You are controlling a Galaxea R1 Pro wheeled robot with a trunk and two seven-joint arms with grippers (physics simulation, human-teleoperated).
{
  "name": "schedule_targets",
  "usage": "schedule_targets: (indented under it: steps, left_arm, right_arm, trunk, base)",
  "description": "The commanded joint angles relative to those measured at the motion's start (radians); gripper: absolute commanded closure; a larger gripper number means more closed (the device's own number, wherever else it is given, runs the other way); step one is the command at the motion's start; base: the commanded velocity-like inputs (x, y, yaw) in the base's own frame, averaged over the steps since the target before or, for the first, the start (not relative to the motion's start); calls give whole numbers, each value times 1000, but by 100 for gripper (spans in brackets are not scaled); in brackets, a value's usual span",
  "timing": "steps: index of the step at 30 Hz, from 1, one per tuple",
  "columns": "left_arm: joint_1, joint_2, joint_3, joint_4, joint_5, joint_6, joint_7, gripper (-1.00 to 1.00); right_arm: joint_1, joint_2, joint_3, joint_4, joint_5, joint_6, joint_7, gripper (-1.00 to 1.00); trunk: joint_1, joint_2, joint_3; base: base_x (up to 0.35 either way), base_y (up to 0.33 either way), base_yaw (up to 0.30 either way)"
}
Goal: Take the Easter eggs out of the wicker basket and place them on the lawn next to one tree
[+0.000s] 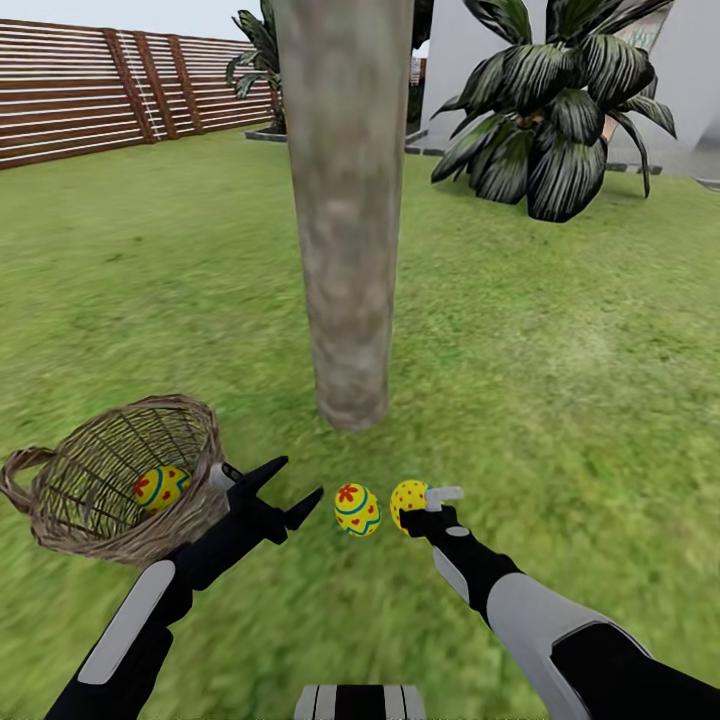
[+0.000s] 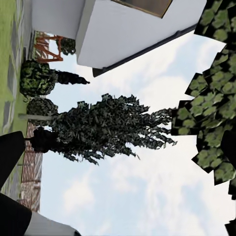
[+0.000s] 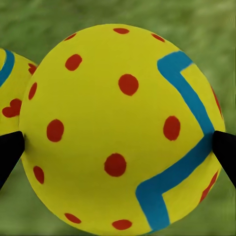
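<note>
The tree [image 1: 345, 250] rises with a thick grey-beige trunk from the lawn [image 1: 560, 380] just ahead of me. At its foot lies one Easter egg [image 1: 357, 509] with a red flower and blue bands. My right gripper [image 1: 420, 506] is shut on a red-dotted egg [image 1: 406, 498] right beside it, low over the grass. In the right wrist view that dotted egg [image 3: 118, 128] sits between both fingertips [image 3: 10, 152]. The wicker basket [image 1: 70, 500] lies tilted at the left with a third egg [image 1: 160, 487] inside. My left gripper [image 1: 288, 487] stands open and empty between basket and eggs.
A palm-like plant [image 1: 560, 110] grows at the back right before a white house wall [image 1: 690, 70]. A brown slat fence [image 1: 90, 100] bounds the back left. Open grass stretches on both sides of the trunk. The left wrist view looks at sky, dark trees [image 2: 108, 128] and the house.
</note>
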Motion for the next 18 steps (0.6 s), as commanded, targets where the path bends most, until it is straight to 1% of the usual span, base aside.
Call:
schedule_targets:
  steps: [1, 7, 15, 18]
  left_arm:
    - [-1, 1, -2, 1, -1, 2, -6, -100]
    - [-1, 1, -2, 2, 0, 2, -7, -100]
    - [-1, 1, -2, 4, -1, 1, -7, -100]
    - [0, 1, -2, 4, -1, 2, -7, -100]
  right_arm:
    - [-1, 0, 9, -1, -10, -4, -5, 100]
    - [-1, -2, 8, -7, -10, -4, -6, 100]
    - [-1, -2, 10, -7, -10, -6, -6, 100]
    - [-1, -2, 9, -7, -10, -4, -7, 100]
  trunk:
    - [0, -1, -5]
    - [0, -1, -5]
    - [0, -1, -5]
    - [0, -1, -5]
  base:
    - [0, 0, 0]
    - [17, 0, 0]
    - [306, 0, 0]
    - [94, 0, 0]
